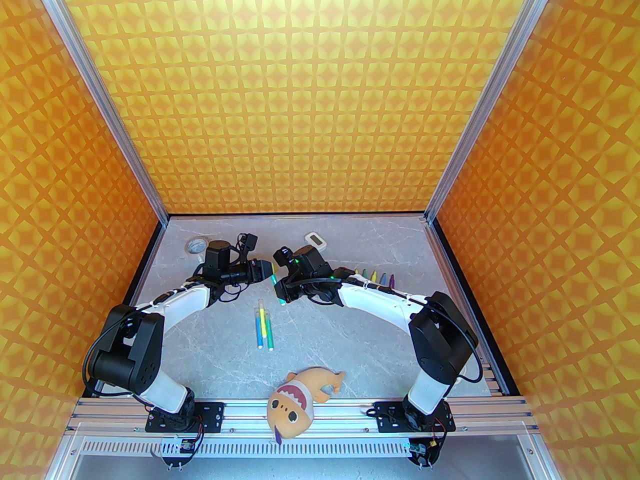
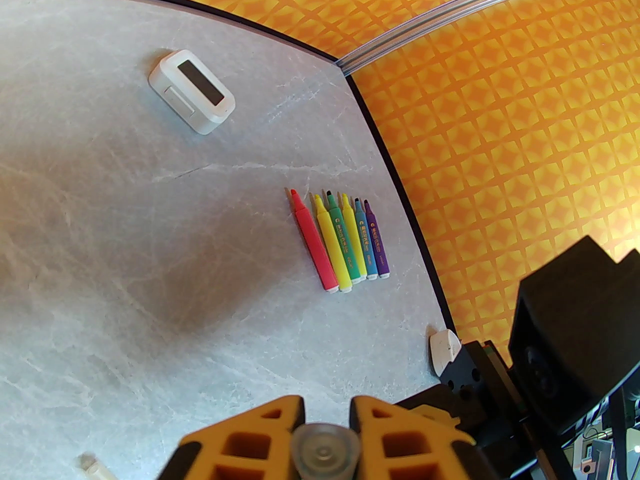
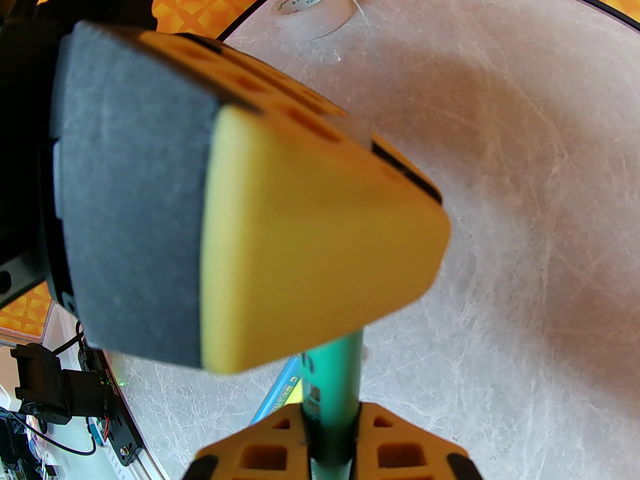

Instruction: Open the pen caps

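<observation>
While I brace both ends, L gripper (image 2: 326,412): nipping pen cap (image 2: 325,451), frame bottom.
R gripper (image 3: 331,420): clamps green pen (image 3: 341,368), for counter-pull.

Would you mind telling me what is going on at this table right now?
Above the middle of the grey marble-look table, the left tool is shut on a small translucent whitish pen cap, and the right tool is shut on a slim green marker pen. Whether the cap is off yet cannot be told. Six uncapped coloured pens lie in a row at the far right, and a few more pens lie near the centre.
</observation>
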Controlling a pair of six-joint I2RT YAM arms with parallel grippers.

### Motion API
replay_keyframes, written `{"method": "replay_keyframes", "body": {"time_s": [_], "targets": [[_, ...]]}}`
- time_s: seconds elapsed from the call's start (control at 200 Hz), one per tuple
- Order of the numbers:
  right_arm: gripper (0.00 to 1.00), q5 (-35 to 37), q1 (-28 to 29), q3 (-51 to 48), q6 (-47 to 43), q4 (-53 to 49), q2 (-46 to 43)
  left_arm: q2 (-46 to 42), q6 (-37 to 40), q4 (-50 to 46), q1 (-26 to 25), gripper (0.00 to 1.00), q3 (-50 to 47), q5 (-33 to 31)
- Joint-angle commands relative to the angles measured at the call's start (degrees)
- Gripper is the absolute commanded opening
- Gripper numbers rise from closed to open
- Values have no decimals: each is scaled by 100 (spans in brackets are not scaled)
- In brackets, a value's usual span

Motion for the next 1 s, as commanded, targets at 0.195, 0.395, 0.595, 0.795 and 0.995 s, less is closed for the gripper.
{"method": "replay_keyframes", "body": {"time_s": [0.195, 0.395, 0.595, 0.795, 0.995], "targets": [[29, 76, -7, -283, -85, 472, -177, 66, -91, 147, -30, 8, 125, 115], [35, 38, -8, -396, 27, 927, -85, 4, -250, 318, -30, 7, 103, 247], [32, 8, -7, -392, 65, 1094, -15, -24, -331, 394, -33, 7, 92, 320], [16, 7, -7, -430, 60, 1075, -5, -41, -348, 434, -25, 6, 111, 329], [1, 11, -6, -685, 25, 1000, -156, -62, -321, 387, 13, 1, 185, 329]]}}
